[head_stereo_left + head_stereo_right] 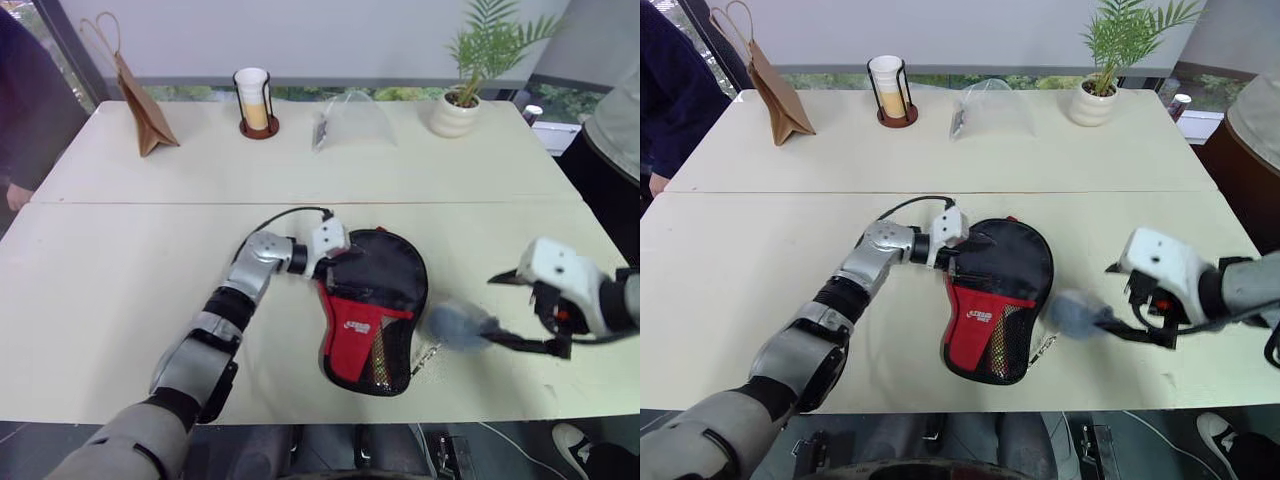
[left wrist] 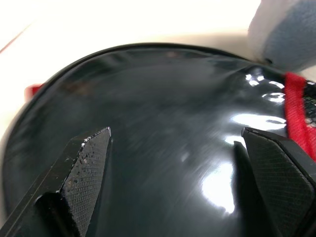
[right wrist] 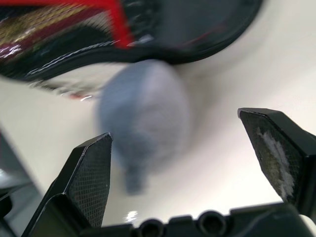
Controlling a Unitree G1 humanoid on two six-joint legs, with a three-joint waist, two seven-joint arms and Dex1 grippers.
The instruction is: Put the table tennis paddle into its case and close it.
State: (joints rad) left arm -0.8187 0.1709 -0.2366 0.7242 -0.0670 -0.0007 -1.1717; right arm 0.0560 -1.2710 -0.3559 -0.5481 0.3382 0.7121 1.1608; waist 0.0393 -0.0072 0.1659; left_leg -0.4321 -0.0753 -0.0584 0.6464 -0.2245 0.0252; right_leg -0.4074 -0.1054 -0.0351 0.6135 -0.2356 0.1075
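The case (image 1: 372, 305), a black paddle-shaped pouch with a red panel and mesh pocket, lies flat near the table's front edge. My left gripper (image 1: 335, 268) is at its upper left edge, open, its fingers (image 2: 89, 163) spread over the glossy black top (image 2: 168, 148). The grey plush charm (image 1: 455, 326) looks blurred just right of the case, on its chain (image 1: 428, 357). My right gripper (image 1: 492, 308) hangs open right of the charm, and the charm (image 3: 143, 118) lies beyond its spread fingers (image 3: 91, 173) without touching them. The table tennis paddle is hidden.
Along the table's far edge stand a brown paper bag (image 1: 145, 110), a cup in a wire holder (image 1: 253, 100), a clear plastic bag (image 1: 350, 122) and a potted plant (image 1: 462, 100). One person stands at the left edge (image 1: 20, 110), another at the right (image 1: 620, 120).
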